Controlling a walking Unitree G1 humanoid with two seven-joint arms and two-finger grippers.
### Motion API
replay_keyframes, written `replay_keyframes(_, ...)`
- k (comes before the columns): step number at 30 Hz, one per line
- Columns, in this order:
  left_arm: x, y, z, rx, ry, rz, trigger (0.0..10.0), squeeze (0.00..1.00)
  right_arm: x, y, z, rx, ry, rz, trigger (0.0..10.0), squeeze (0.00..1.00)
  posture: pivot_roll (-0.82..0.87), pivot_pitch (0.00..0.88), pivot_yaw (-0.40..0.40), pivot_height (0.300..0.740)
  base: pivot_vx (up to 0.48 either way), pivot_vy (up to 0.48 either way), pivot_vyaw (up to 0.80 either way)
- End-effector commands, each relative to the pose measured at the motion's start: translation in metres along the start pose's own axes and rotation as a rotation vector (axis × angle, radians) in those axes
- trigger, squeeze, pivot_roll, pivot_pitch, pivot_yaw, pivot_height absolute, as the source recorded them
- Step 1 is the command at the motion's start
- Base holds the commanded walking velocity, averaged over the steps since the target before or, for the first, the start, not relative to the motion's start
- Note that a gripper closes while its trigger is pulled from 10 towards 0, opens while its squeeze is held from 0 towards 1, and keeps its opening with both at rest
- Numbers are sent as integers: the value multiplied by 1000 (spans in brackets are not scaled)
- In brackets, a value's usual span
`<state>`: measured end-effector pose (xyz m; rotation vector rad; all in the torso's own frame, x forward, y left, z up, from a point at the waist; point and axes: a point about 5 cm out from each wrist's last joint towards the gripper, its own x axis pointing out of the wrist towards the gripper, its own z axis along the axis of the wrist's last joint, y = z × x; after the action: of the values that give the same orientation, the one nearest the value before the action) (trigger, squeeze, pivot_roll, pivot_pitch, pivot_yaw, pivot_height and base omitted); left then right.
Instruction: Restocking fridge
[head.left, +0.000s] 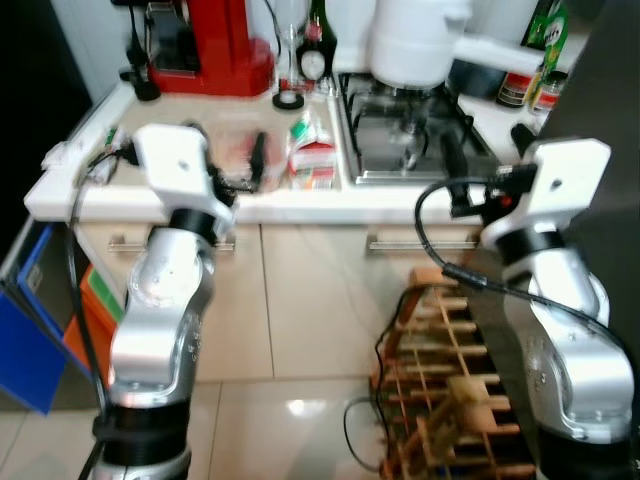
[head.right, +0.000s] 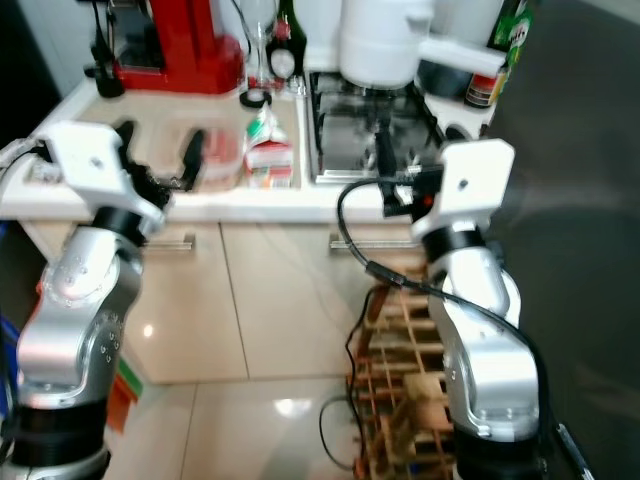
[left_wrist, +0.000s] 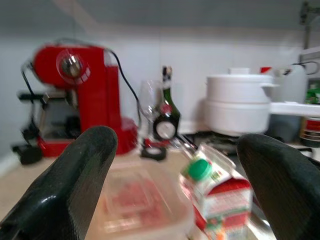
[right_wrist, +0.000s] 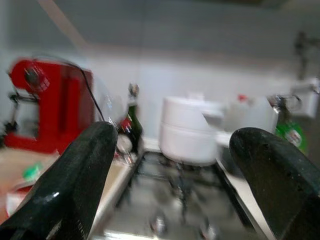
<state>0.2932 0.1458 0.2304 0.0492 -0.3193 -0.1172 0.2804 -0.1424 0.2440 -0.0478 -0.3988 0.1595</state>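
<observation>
Left gripper (left_wrist: 175, 165) raised at counter edge, fingers spread wide, empty. Carton (head.left: 312, 152) with green cap lies tilted just ahead of it; clear container (head.left: 232, 150) of red food sits beside, between the fingers' line. Likely lining up a grab for the fridge run. Right gripper (right_wrist: 170, 170) also spread, empty, facing stove (head.left: 400, 140) and white pot (head.left: 410, 40); nothing to take there.
</observation>
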Motion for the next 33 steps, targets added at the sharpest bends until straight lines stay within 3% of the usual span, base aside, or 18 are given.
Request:
replay_keyframes(1, 0, 10, -3, 26, 12, 47, 10000, 0, 6, 11, -3, 42, 2, 51, 10000, 0, -24, 0, -20, 726, 0, 0, 0)
replay_keyframes(11, -2, 13, -5, 60, 24, 73, 10000, 0, 14, 16, -7, 75, 5, 74, 10000, 0, -8, 0, -23, 726, 0, 0, 0)
replay_keyframes(15, -3, 9, -2, 41, -1, 34, 10000, 0, 21, 20, -9, 138, 13, 62, 10000, 0, -10, 0, -20, 726, 0, 0, 0)
replay_keyframes(20, 2, 12, 7, 35, -47, 76, 10000, 0, 34, 21, -5, 136, -20, 70, 10000, 0, -2, 0, -26, 726, 324, 355, 0)
replay_keyframes(33, 2, 13, 10, 37, -62, 87, 10000, 0, 38, 17, -10, 127, -12, 72, 10000, 0, 7, 0, -39, 726, 211, 367, 0)
